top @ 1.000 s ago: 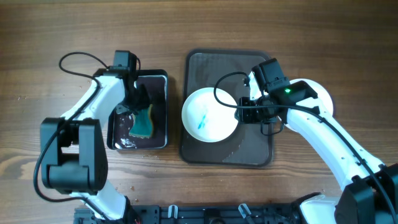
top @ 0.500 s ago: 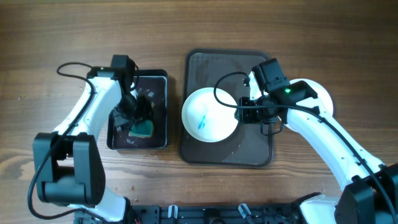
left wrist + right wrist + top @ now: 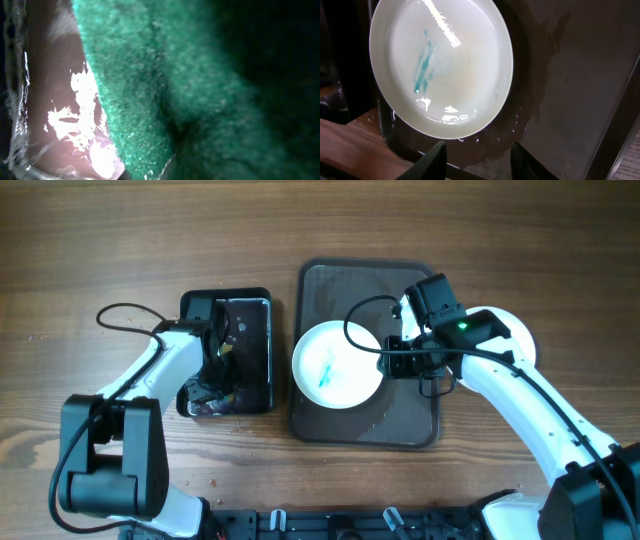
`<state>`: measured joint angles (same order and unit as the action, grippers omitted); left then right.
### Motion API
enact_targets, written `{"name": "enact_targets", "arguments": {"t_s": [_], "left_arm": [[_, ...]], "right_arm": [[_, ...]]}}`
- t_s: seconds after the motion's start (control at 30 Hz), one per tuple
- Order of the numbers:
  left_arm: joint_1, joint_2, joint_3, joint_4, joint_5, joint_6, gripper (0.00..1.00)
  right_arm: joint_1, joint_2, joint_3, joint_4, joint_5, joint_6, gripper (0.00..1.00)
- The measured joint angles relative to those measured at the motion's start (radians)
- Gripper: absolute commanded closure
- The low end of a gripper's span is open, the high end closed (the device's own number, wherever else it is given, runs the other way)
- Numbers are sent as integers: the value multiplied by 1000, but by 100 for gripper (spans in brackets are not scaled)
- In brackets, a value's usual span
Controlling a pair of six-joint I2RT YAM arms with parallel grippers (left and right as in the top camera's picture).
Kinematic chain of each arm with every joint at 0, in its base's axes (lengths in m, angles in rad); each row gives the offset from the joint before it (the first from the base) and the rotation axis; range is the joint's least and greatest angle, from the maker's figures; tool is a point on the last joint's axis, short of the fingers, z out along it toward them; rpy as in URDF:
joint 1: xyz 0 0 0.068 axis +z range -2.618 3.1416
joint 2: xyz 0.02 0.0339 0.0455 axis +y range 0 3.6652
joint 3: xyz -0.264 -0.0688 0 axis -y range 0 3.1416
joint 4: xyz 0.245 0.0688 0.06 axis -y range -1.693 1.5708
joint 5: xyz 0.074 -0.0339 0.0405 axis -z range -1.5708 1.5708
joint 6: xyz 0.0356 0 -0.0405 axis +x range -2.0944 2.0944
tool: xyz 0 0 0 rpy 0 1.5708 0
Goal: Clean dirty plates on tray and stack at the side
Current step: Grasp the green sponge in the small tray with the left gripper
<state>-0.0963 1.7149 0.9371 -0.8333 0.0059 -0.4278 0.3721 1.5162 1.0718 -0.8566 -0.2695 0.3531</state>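
Observation:
One white plate (image 3: 337, 365) with a blue-teal smear (image 3: 422, 62) lies on the left part of the dark brown tray (image 3: 400, 415). My right gripper (image 3: 480, 162) stands open just off the plate's (image 3: 445, 65) rim, above the wet tray floor (image 3: 560, 100), and holds nothing. My left gripper (image 3: 215, 370) is down in the small black tray (image 3: 250, 300). A green sponge (image 3: 165, 90) fills the left wrist view, creased and pressed close, and the gripper is shut on it. Its fingers are hidden there.
The black tray sits left of the brown tray, and its floor (image 3: 55, 75) is wet and shiny. Water pools on the brown tray near the plate. Bare wooden table (image 3: 100, 240) surrounds both trays. The arms' cables loop above them.
My left gripper has dropped toward the near end of the black tray and shut. The sponge, visible in the overhead view before, is now hidden beneath it. The right arm and plate are unchanged.

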Motion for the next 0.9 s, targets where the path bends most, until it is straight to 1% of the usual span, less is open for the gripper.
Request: {"name": "enact_targets", "arguments": {"t_s": [0.07,0.1,0.17,0.2,0.23,0.27,0.33,0.37,0.53,0.67,0.8,0.9], "left_arm": [[0,10,30,-45,2,0,96],[0,14,52,-76,2,0,93],[0,19,97,-129,3,3,65],[0,19,120,-153,2,7,53],[0,19,155,-182,3,2,39],[0,19,179,-196,4,6,32],[0,19,230,-225,6,4,24],[0,19,248,-235,6,5,22],[0,19,280,-248,6,6,22],[0,19,280,-231,6,11,24],[-2,19,262,-142,6,15,25],[-13,20,204,-47,7,16,24]], "right_arm": [[0,0,0,0,0,0,59],[0,0,0,0,0,0,59],[0,0,0,0,0,0,59],[0,0,0,0,0,0,59],[0,0,0,0,0,0,59],[0,0,0,0,0,0,59],[0,0,0,0,0,0,59],[0,0,0,-2,0,0,59],[0,0,0,-10,0,0,59],[0,0,0,-11,0,0,59],[0,0,0,-11,0,0,59],[0,0,0,-11,0,0,59]]}}
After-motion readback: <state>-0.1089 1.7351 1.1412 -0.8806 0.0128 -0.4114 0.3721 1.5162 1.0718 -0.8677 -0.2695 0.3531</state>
